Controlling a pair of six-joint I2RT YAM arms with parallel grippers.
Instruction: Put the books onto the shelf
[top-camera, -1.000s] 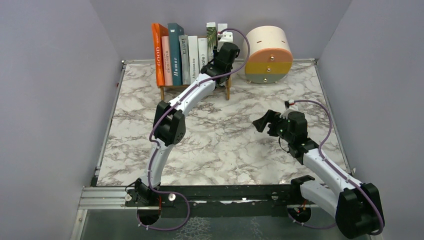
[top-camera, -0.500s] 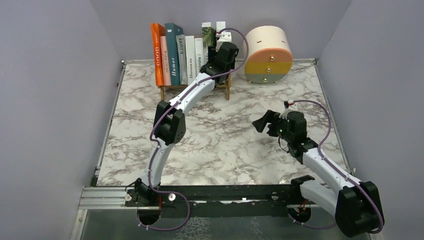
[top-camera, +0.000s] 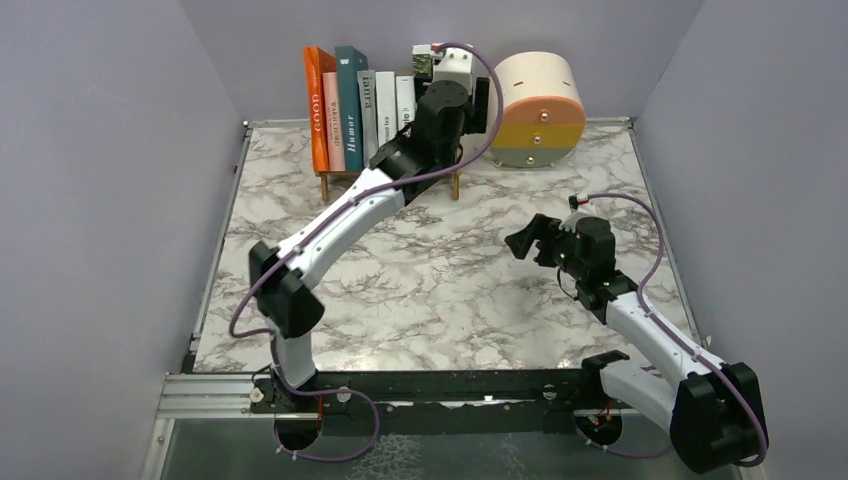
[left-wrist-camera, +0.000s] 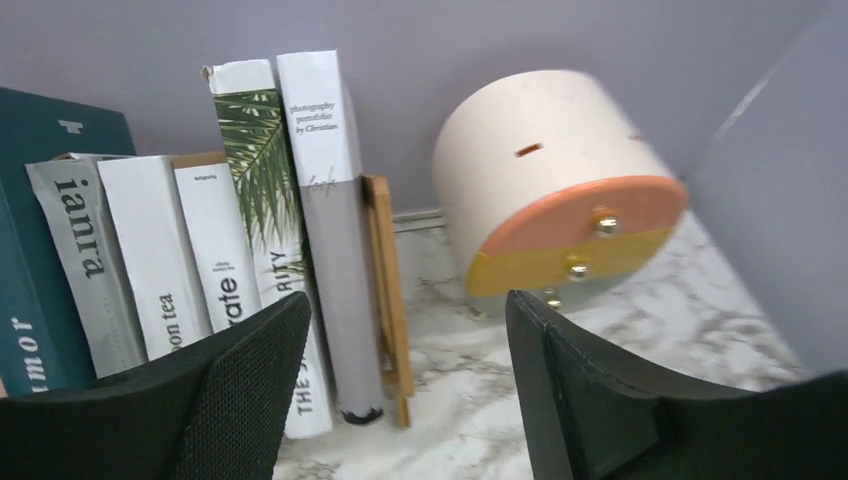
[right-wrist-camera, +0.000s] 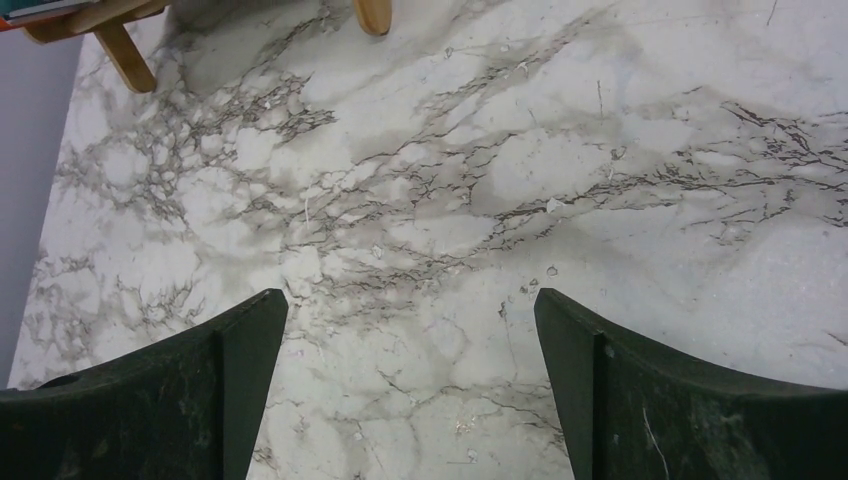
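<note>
The books stand upright in a row on the shelf (top-camera: 338, 178) at the back of the table: orange (top-camera: 316, 110), pink (top-camera: 333, 122), dark teal (top-camera: 350, 100), grey (top-camera: 367, 108) and white (top-camera: 386, 104) spines. In the left wrist view the palm-leaf book (left-wrist-camera: 262, 200) and a grey-white book (left-wrist-camera: 335, 250) fill the right end, against the shelf's wooden end (left-wrist-camera: 385, 290). My left gripper (top-camera: 437, 98) (left-wrist-camera: 408, 300) hovers just in front of that end, open and holding nothing. My right gripper (top-camera: 525, 243) (right-wrist-camera: 410, 295) is open over bare marble, mid-right.
A round cream, yellow and orange drawer unit (top-camera: 540, 95) (left-wrist-camera: 560, 190) stands right of the shelf, a small gap between them. Purple walls close in the marble table (top-camera: 430, 290) on three sides. The shelf's feet (right-wrist-camera: 125, 55) show at the top of the right wrist view.
My left gripper has opened, let go of the rightmost books and drawn back and up from them. The left elbow has swung out to the left. The right arm is still.
</note>
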